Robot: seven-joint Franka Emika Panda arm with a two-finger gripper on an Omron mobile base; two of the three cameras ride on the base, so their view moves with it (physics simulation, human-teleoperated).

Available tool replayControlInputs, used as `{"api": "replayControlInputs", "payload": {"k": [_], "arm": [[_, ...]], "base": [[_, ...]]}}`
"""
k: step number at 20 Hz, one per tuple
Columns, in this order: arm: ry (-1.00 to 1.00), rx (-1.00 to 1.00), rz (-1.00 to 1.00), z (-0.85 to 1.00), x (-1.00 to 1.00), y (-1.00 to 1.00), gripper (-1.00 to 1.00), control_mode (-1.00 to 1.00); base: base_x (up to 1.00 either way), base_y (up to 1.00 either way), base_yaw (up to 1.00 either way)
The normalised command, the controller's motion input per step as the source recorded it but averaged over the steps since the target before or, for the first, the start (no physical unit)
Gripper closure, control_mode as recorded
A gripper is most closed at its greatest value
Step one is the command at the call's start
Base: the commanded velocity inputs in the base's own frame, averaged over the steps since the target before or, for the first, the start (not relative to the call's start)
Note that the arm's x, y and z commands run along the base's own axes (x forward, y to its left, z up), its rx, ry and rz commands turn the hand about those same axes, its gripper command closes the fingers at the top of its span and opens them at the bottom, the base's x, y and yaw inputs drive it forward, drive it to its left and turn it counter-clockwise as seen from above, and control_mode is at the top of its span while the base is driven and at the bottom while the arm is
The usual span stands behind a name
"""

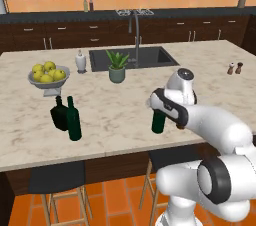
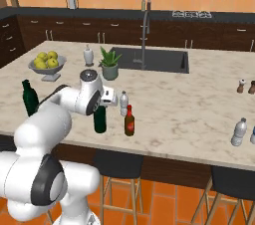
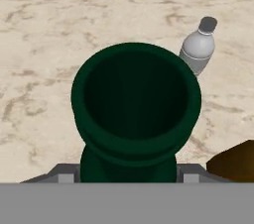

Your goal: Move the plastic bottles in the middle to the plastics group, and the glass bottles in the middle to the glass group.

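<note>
The tall dark green wine bottle [image 1: 158, 121] [image 2: 100, 119] stands near the counter's front edge, its open mouth [image 3: 136, 99] right under the hand. My gripper [image 1: 160, 109] [image 2: 102, 101] [image 3: 128, 176] is down over its neck, and the jaws press on both sides of it. Just right of it stand the small clear plastic bottle [image 2: 123, 103] [image 3: 198, 47] and the brown red-capped bottle [image 2: 129, 121] [image 3: 235, 161]. The glass group [image 1: 67, 116] [image 2: 30, 98], a squat dark flask and a slim green bottle, is at the left. Clear plastic bottles [image 2: 239, 132] stand far right.
A potted plant [image 1: 117, 67] stands behind the middle bottles, before the sink [image 1: 132, 57]. A bowl of lemons [image 1: 48, 76] and a white dispenser [image 1: 80, 62] are back left. Salt and pepper shakers [image 1: 234, 68] stand back right. Stools [image 1: 57, 180] sit under the counter's front edge.
</note>
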Motion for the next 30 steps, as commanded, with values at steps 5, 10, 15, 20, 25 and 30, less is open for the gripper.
{"api": "replayControlInputs", "payload": {"k": [5, 10, 15, 20, 25, 30], "arm": [[0.0, 0.0, 0.19, 0.24, -0.02, 0.96, 1.0, -1.0], [0.0, 0.0, 0.21, 0.02, 0.05, 1.0, 1.0, -1.0], [-0.03, 0.0, 0.25, 0.0, 0.21, 0.94, 1.0, -1.0], [-0.01, 0.0, 0.18, 0.0, 0.21, 0.71, 1.0, -1.0], [0.0, 0.0, 0.01, 0.0, 0.19, 0.48, 1.0, -1.0], [0.0, -0.02, 0.0, 0.0, 0.51, 0.35, 1.0, -1.0]], "base": [[0.0, 0.0, 0.0], [0.0, 0.0, 0.0], [0.0, 0.0, 0.0], [0.0, 0.0, 0.0], [0.0, 0.0, 0.0], [0.0, 0.0, 0.0]]}}
